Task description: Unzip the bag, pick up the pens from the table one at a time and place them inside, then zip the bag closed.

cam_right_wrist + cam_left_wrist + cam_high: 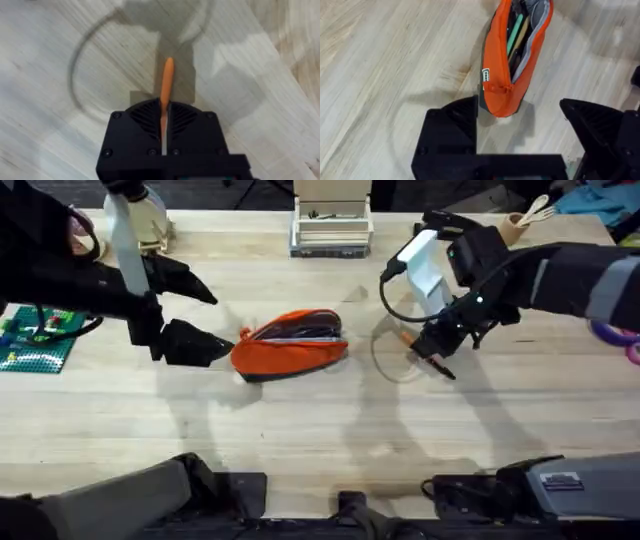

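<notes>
Item, near: right gripper [164, 122], fingers closed on 1 orange pen [166, 82] held down at the table [45, 60]; step in hand is judged carrying that pen to the bag [290, 343], which calls for a move across to the unzipped mouth, tip lined up with the slot. Item, middle: bag lying at table centre, left gripper [520, 122] spread wide at its near end, holding nothing. The left wrist view shows pens already inside the pouch; the overhead view gives pen-to-bag spacing, near but apart.
</notes>
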`<state>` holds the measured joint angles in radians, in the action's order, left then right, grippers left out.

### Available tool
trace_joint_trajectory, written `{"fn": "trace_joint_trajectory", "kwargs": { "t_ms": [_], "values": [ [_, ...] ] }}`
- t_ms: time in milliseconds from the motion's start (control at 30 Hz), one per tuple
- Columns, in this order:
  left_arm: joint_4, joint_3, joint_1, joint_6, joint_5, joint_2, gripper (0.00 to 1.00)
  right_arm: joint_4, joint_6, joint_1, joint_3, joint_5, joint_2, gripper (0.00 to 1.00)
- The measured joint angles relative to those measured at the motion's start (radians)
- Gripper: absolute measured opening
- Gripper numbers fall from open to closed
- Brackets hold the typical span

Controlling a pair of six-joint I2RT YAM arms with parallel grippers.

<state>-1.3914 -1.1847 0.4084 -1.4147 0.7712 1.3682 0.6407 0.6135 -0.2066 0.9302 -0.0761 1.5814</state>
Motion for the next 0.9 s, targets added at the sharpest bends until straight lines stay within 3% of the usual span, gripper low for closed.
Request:
{"fn": "trace_joint_trajectory", "kwargs": {
  "t_ms": [267, 433, 700, 900],
  "values": [
    [0.0, 0.0, 0.0, 0.0, 0.0, 0.0, 0.993, 0.009, 0.002, 0.0, 0.006, 0.001, 0.0, 0.038],
    [0.0, 0.0, 0.0, 0.0, 0.0, 0.0, 0.993, 0.1, 0.037, -0.006, 0.029, 0.0, 0.004, 0.033],
    [0.0, 0.0, 0.0, 0.0, 0.0, 0.0, 0.993, 0.177, 0.15, -0.022, 0.17, 0.0, -0.005, 0.034],
    [0.0, 0.0, 0.0, 0.0, 0.0, 0.0, 0.992, 0.187, 0.273, -0.104, 0.237, -0.016, -0.064, 0.035]
  ]
}}
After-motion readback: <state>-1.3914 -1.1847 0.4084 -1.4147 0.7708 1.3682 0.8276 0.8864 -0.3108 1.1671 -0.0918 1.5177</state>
